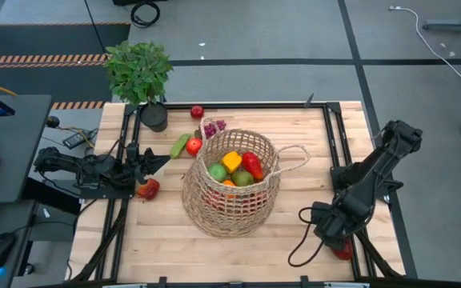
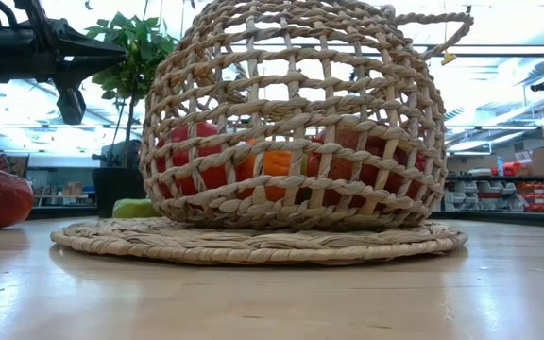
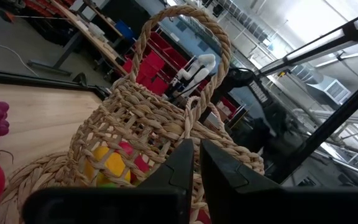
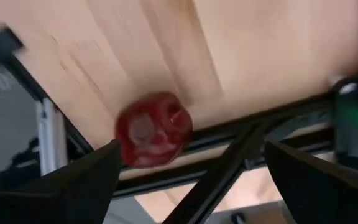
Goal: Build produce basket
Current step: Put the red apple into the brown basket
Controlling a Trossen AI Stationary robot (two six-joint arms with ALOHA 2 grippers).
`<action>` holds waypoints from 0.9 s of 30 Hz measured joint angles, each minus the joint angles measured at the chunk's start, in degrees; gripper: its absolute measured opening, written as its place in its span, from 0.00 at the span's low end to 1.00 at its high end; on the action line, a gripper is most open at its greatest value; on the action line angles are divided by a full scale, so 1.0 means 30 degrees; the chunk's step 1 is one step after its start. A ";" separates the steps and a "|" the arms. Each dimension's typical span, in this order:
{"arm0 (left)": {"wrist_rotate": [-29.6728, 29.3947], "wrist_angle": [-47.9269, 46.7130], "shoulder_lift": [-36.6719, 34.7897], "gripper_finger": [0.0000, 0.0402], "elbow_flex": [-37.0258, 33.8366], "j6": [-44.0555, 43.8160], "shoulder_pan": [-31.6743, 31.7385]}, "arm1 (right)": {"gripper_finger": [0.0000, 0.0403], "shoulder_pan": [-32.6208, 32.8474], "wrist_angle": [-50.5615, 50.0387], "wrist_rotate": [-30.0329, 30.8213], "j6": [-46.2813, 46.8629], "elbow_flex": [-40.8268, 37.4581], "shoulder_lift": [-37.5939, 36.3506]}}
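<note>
The tan wicker basket (image 1: 230,196) stands mid-table on a flat round woven base (image 2: 253,244). It holds a yellow pepper (image 1: 231,161), a red pepper (image 1: 252,166) and green apples (image 1: 218,171). My left gripper (image 1: 163,161) is shut and empty, level, just left of the basket, which fills the left wrist view (image 3: 148,124). My right gripper (image 1: 334,238) is open near the table's front right corner. It points down over a red apple (image 4: 154,129) that lies on the table near the frame rail, a finger on either side, not touching.
A red fruit (image 1: 148,190) lies below my left arm. A cucumber (image 1: 180,146), a red apple (image 1: 194,146), grapes (image 1: 213,126) and another apple (image 1: 197,112) lie behind the basket. A potted plant (image 1: 138,72) stands at the far left corner. Black frame rails (image 1: 338,144) run along the table's sides.
</note>
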 joint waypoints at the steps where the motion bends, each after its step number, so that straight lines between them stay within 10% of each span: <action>1: 0.0004 0.0000 0.0002 0.09 0.0001 0.0000 0.0004 | 0.99 0.0090 0.0602 -0.0407 -0.0006 -0.0544 0.0111; 27: 0.0006 0.0027 0.0002 0.09 0.0001 0.0000 0.0006 | 0.99 0.3125 0.6318 -0.1786 0.3534 -0.2878 0.3409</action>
